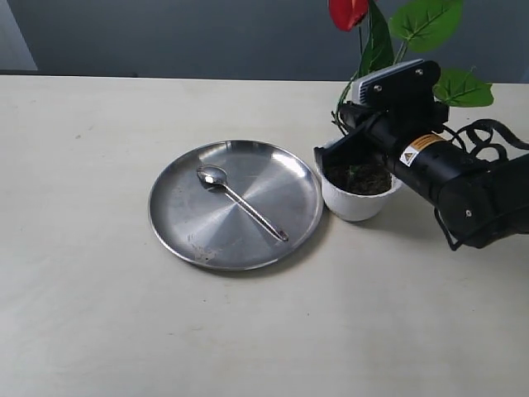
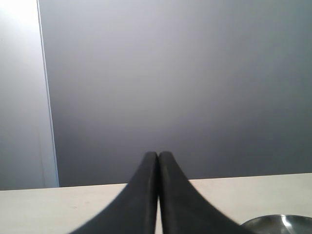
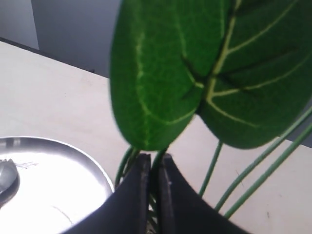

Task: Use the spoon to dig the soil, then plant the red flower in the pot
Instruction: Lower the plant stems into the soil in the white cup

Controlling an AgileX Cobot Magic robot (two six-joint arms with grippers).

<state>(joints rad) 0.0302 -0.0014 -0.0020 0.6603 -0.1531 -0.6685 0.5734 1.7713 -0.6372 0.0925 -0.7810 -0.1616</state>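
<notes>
The silver spoon lies on the round steel plate, bowl toward the back. The white pot stands just right of the plate with dark soil inside. The red flower rises from the pot with broad green leaves. My right gripper is over the pot's rim, shut on the flower's green stems. My left gripper is shut and holds nothing; it is out of the exterior view.
The plate's edge shows low in the left wrist view. In the right wrist view the plate and the spoon's bowl lie beside the stems. A grey wall backs the pale table.
</notes>
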